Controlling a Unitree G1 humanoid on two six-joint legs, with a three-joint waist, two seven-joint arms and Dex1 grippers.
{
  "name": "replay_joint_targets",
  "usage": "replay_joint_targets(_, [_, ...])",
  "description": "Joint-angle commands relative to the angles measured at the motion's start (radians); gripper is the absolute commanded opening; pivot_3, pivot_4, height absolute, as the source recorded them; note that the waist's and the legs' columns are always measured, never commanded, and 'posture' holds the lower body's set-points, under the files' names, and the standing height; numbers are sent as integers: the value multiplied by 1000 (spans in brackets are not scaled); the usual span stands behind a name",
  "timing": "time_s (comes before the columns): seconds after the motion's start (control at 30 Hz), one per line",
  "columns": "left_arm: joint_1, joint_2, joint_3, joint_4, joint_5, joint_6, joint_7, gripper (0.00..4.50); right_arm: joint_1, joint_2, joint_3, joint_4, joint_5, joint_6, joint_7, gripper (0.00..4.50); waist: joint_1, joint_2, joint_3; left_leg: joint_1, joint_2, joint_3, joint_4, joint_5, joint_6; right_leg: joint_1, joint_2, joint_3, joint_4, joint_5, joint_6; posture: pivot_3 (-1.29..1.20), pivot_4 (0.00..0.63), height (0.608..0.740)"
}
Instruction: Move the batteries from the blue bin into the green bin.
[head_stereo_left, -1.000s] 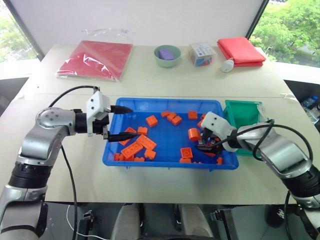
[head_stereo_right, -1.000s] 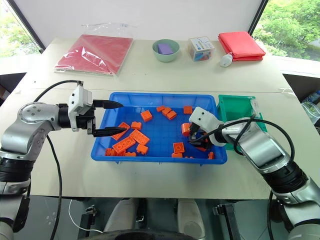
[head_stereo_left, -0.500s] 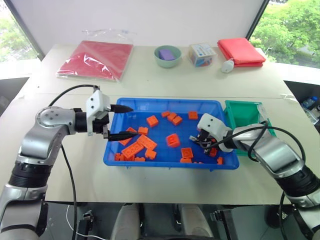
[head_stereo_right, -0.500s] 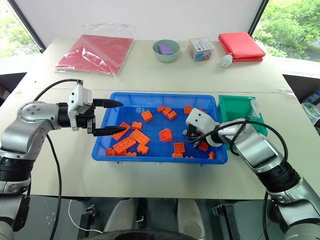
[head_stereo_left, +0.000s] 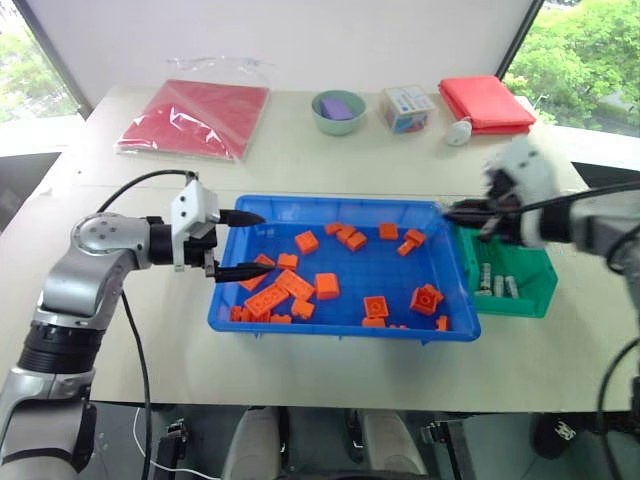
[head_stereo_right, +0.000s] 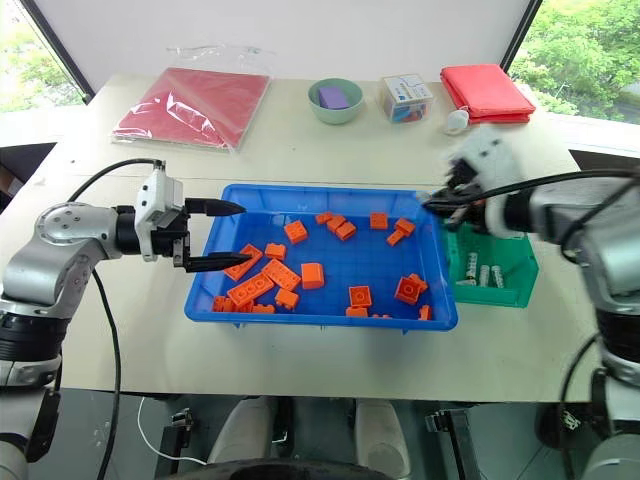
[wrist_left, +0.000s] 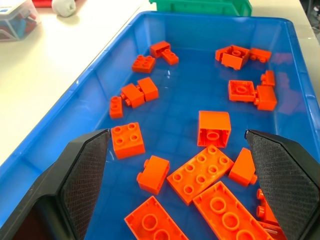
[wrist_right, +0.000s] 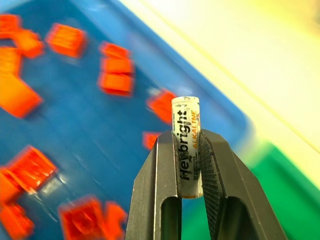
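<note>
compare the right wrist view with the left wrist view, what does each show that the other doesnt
Right wrist view alone: a battery pinched upright between the right gripper's fingers, label reading down its side.

Left wrist view alone: the left gripper's open fingers over sharply seen orange bricks, a white object and a clear box on the table beyond.

Both: the blue bin scattered with orange bricks, plus a bit of the green bin beside it.
</note>
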Motion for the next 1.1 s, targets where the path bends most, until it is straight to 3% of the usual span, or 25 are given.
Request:
replay_joint_targets(0.03, [-10, 12, 16, -9, -5, -15, -17, 4500, 66, -35, -101, 30, 12, -29, 13, 30, -5, 0, 0, 0, 0, 0, 0, 0, 0, 0, 0, 0, 0, 0, 0, 0, 150, 736])
replay_joint_targets(0.13, [-17, 11, 13, 2, -4, -15, -25, 4500, 148, -33, -142, 80, -20, -84, -12, 30, -8, 0, 0, 1, 0, 1, 0, 0, 0, 0, 1, 1, 1, 0, 0, 0, 150, 736])
replay_joint_targets(0.4, [-72, 23, 25, 70, -2, -9, -47, 4500, 247, 50, -177, 157, -37, -310, -23, 4055, -7, 0, 0, 1, 0, 1, 0, 0, 0, 0, 2, 1, 1, 0, 1, 0, 150, 736])
replay_joint_targets(0.57, [-111, 78, 89, 116, -56, 66, -63, 4500, 369, -15, -272, 283, -31, -613, 205, 4055, -3, 0, 0, 1, 0, 1, 0, 0, 0, 0, 2, 1, 1, 1, 3, 0, 150, 736])
replay_joint_targets(0.73, [-82, 189, 153, 175, -70, 80, -135, 4500, 348, -130, -331, 620, -31, -821, 418, 4055, -11, 0, 0, 2, 0, 3, 0, 0, 0, 1, 1, 1, 1, 0, 2, 0, 150, 736])
replay_joint_targets(0.9, [-39, 281, 190, 246, -58, 73, -196, 4500, 290, -233, -271, 921, -75, -940, 581, 4055, -14, 2, 1, 4, 1, 4, 0, 0, 0, 1, 2, 1, 1, -1, 1, 0, 150, 736])
replay_joint_targets(1.1, [-16, 321, 220, 251, -62, 68, -216, 4500, 204, -219, -202, 997, -85, -968, 644, 4055, -14, 2, 1, 4, 1, 4, 0, 0, 0, 0, 1, 2, 2, -2, -2, 0, 150, 736])
